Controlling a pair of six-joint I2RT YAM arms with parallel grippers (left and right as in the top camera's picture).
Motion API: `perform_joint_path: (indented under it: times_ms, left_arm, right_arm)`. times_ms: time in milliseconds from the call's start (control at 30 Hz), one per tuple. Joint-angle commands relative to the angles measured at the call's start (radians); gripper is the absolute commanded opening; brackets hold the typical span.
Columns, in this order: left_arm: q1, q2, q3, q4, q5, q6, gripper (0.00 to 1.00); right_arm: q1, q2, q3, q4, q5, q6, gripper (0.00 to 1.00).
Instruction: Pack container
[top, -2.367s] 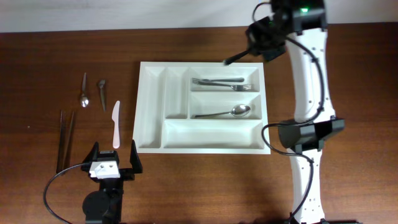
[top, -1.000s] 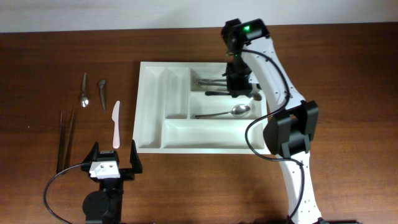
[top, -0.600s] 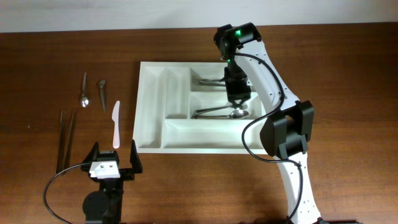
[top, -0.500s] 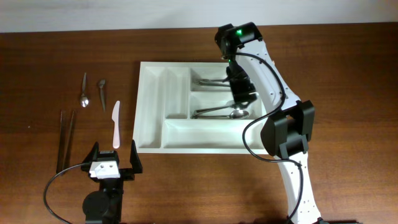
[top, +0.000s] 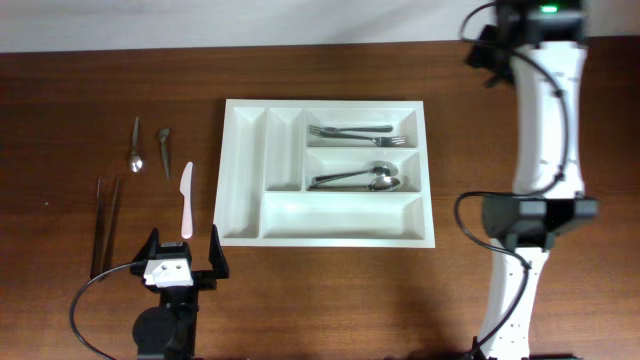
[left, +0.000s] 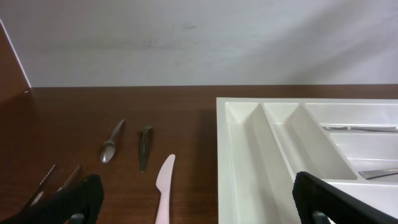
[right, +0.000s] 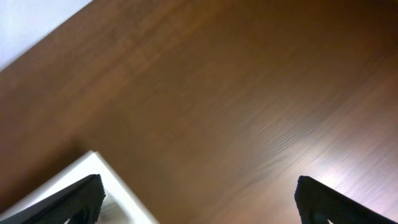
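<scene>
The white container (top: 244, 170) lies mid-table with two forks (top: 360, 131) in its upper right compartment and two spoons (top: 358, 180) in the compartment below. My left gripper (top: 183, 262) rests open near the front edge, just below a pale pink knife (top: 186, 198). In the left wrist view the left gripper (left: 199, 208) stands wide, with the knife (left: 164, 190) ahead and the container (left: 249, 155) to the right. My right gripper (right: 199, 202) is open and empty, high over bare wood beyond the container's far right corner (right: 106, 180).
Left of the container lie a small spoon (top: 135, 146), a short dark utensil (top: 164, 150) and a pair of chopsticks (top: 105, 225). The right arm (top: 545, 100) stretches along the table's right side. A pale wall runs behind the table's back edge.
The right gripper opened over the middle right compartment, left a second spoon there, then lifted away to the back right. The left arm has not moved.
</scene>
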Motion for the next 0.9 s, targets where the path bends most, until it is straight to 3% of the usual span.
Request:
perform_joint_path:
  times_ms: [0, 33, 100, 267, 533, 867]
  left_arm:
    - [-0.004, -0.005, -0.005, 0.001, 0.007, 0.011, 0.99]
    - [-0.004, -0.005, -0.005, 0.001, 0.007, 0.011, 0.99]
    - [-0.004, -0.005, -0.005, 0.001, 0.007, 0.011, 0.99]
    - [-0.004, -0.005, -0.005, 0.001, 0.007, 0.011, 0.99]
    - [-0.004, -0.005, -0.005, 0.001, 0.007, 0.011, 0.99]
    - [-0.004, -0.005, -0.002, 0.002, 0.044, 0.008, 0.99]
  right_arm:
    - [-0.057, -0.022, 0.007, -0.006, -0.221, -0.538, 0.99]
    - [-0.077, -0.022, -0.005, -0.006, -0.298, -0.65, 0.99]
    - [-0.1, -0.022, -0.011, -0.006, -0.309, -0.683, 0.99]
    - [-0.172, -0.021, -0.039, 0.01, -0.314, -0.682, 0.99]
    - [-0.31, -0.019, -0.233, 0.061, -0.314, -0.663, 0.99]
    - [-0.336, -0.019, -0.407, 0.143, -0.315, -0.663, 0.99]
